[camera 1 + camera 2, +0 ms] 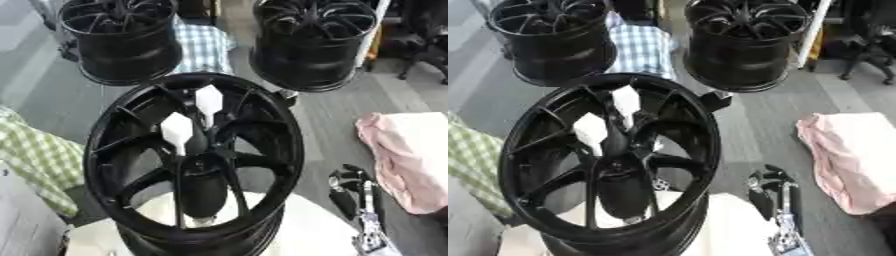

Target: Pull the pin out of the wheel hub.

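The black wheel hub (194,160) stands on a white stand (306,230), with two white pins (178,131) stuck at its centre. The robot's right hand (767,192) hangs beside its lower right rim, fingers relaxed and holding nothing. Both views show much the same, and no writing is readable.

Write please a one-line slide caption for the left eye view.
Black wheel hub carrying two white pins near its centre; robot's right hand idle beside it.

black wheel hub (194,160) with two white pins (177,131), two more black wheels (118,37) behind, pink cloth (407,155), green checked cloth (35,160), blue checked shirt (203,46).
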Controlling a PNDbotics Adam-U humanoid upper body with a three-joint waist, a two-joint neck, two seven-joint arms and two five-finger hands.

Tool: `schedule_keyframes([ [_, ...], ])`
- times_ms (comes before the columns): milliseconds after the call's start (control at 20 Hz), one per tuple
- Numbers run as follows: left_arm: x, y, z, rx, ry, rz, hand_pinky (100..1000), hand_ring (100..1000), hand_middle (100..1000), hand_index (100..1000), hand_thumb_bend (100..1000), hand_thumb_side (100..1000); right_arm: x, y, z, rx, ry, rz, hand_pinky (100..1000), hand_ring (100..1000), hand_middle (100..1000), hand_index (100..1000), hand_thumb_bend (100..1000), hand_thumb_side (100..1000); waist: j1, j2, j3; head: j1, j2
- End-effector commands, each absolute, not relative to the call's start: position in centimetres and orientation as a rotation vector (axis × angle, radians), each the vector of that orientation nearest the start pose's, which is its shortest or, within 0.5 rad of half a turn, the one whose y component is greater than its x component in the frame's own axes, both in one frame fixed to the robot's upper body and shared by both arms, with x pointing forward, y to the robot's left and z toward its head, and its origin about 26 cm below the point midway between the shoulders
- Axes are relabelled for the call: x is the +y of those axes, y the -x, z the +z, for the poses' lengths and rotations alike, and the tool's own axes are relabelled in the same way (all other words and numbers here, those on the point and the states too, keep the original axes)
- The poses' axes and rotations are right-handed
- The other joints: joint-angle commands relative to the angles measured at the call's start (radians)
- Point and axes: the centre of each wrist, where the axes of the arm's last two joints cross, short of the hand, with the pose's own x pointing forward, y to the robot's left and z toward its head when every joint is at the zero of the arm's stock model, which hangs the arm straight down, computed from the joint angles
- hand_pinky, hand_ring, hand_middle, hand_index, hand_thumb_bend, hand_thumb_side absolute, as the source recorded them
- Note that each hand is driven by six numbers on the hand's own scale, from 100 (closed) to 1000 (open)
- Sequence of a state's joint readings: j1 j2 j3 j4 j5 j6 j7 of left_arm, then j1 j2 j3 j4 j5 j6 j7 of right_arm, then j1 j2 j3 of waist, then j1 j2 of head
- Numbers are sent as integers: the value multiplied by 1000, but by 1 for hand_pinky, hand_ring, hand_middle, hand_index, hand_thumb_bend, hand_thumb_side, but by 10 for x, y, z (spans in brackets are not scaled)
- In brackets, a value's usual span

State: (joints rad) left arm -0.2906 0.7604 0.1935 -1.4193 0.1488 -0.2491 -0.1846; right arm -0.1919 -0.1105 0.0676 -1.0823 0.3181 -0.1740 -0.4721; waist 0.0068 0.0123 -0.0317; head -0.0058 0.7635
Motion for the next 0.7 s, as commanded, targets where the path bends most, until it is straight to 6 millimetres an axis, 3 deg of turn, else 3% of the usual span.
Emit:
schedule_keyframes([
  [50, 450, -333, 233, -1951, -499, -896, 773, 736, 737, 824, 364, 644, -253, -308, -81, -1546, 598, 151, 728, 571, 614, 784, 100, 386, 6, -15, -4, 4, -1],
  [300, 397, -339, 276, -1887, -391, -1450, 781, 737, 742, 838, 379, 646, -252, -307, -82, -1546, 592, 162, 729, 571, 614, 784, 100, 387, 11, -17, -15, 13, 2],
  [700, 329, -336, 294, -1687, -135, -1981, 809, 783, 786, 854, 443, 609, -254, -306, -83, -1542, 594, 175, 729, 571, 614, 784, 100, 388, 20, -24, -18, 16, 6],
])
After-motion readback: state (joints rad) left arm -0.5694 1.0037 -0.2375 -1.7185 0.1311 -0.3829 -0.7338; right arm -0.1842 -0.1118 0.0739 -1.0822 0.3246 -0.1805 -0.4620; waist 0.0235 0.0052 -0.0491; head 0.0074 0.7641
